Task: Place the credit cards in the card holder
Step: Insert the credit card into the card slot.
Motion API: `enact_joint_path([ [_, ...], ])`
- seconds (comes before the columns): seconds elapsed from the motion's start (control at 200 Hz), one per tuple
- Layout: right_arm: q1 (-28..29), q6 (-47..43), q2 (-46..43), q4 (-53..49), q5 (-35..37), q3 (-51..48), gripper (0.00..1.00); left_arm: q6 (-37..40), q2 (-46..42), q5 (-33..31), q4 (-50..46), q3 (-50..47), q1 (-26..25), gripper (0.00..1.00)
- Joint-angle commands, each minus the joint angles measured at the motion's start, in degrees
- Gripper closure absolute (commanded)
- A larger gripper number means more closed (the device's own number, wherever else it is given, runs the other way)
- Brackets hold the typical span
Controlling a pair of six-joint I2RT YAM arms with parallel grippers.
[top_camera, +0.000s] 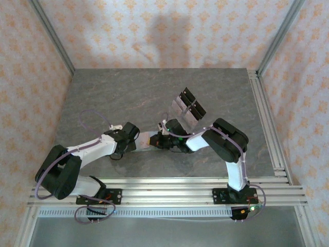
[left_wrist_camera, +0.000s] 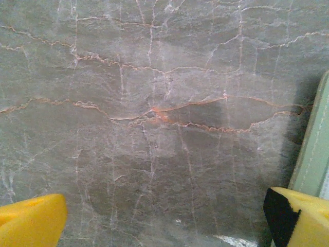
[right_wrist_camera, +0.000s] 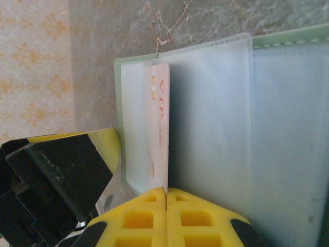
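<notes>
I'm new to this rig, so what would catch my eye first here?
The right pincer, shut on a pink card held edge-on against the clear sleeves of the holder, mid-table. The left pincer gapes open beside the holder's green edge. A clear tray stands farther back.

You see pale pink card (right_wrist_camera: 158, 128), red lettering; sage-green card holder (right_wrist_camera: 216, 118); grey table (left_wrist_camera: 154, 103), orange veins; cream wall (right_wrist_camera: 31, 67), orange motifs.

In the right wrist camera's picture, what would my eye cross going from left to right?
Patterned wall → black-and-yellow finger → credit card, seen edge-on → frosted plastic pages of the card holder.
</notes>
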Motion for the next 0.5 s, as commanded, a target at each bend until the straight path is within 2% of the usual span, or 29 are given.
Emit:
enact_joint_path([
  [0.0,0.4,-3.5,-1.4,-9.9,0.6,0.5,0.84,-1.4,0.5,-1.1,0.7,-0.6,0.3,0.00],
  [0.105,0.3,-5.3,-4.3,-15.2,1.2,1.8,0.70,-1.6,0.5,-1.0,0.9,-0.6,0.3,0.00],
  [0.22,0.2,-8.5,-7.3,-23.0,1.8,4.4,0.61,-1.6,-0.4,-1.6,0.5,-0.1,0.2,0.00],
  [0.415,0.0,-15.8,-10.9,-37.7,4.9,10.2,0.59,-0.9,-2.9,-2.1,-0.6,0.9,2.1,0.00],
  [0.495,0.0,-18.8,-11.1,-44.5,8.0,13.4,0.63,-0.4,-3.9,-2.0,-0.9,0.9,3.2,0.00],
])
